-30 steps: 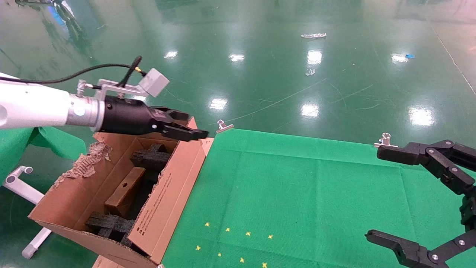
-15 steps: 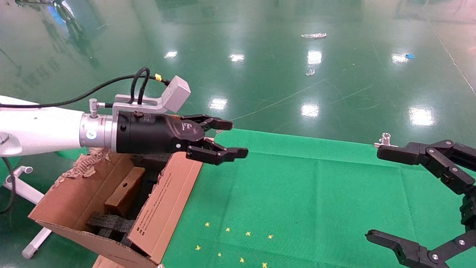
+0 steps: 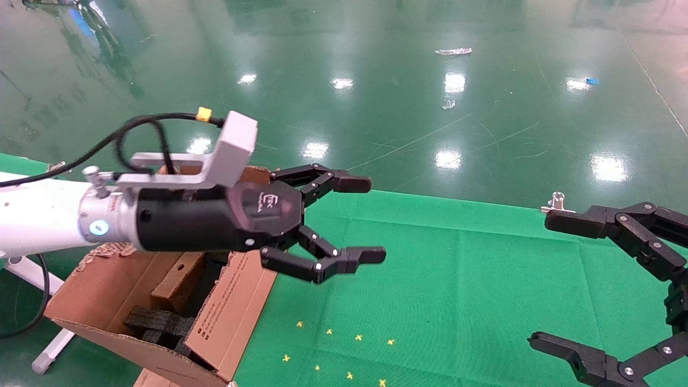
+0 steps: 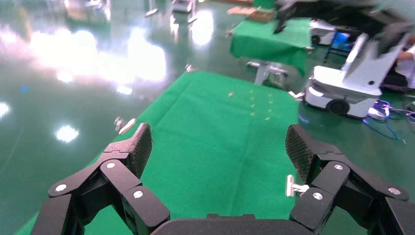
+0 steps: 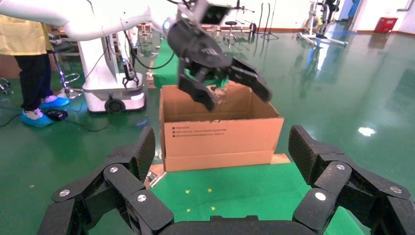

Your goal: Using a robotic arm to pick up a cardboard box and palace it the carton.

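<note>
The carton [image 3: 231, 317] stands at the left edge of the green table, flaps up, with black foam blocks [image 3: 161, 325] inside; it also shows in the right wrist view [image 5: 220, 132]. The small cardboard box [image 3: 174, 279] lies inside it, partly hidden by my left arm. My left gripper [image 3: 365, 219] is open and empty, above the table's left part just right of the carton; it also shows in the right wrist view [image 5: 235, 90]. My right gripper [image 3: 543, 279] is open and empty at the table's right edge.
The green cloth table [image 3: 457, 279] has small yellow marks [image 3: 338, 349] near its front and metal clips [image 3: 556, 203] along its far edge. A white frame leg [image 3: 37, 269] stands left of the carton. Glossy green floor lies beyond.
My left gripper has moved from over the carton's far corner to the right and forward, out over the table, and its jaws have opened wider. The right arm has not moved.
</note>
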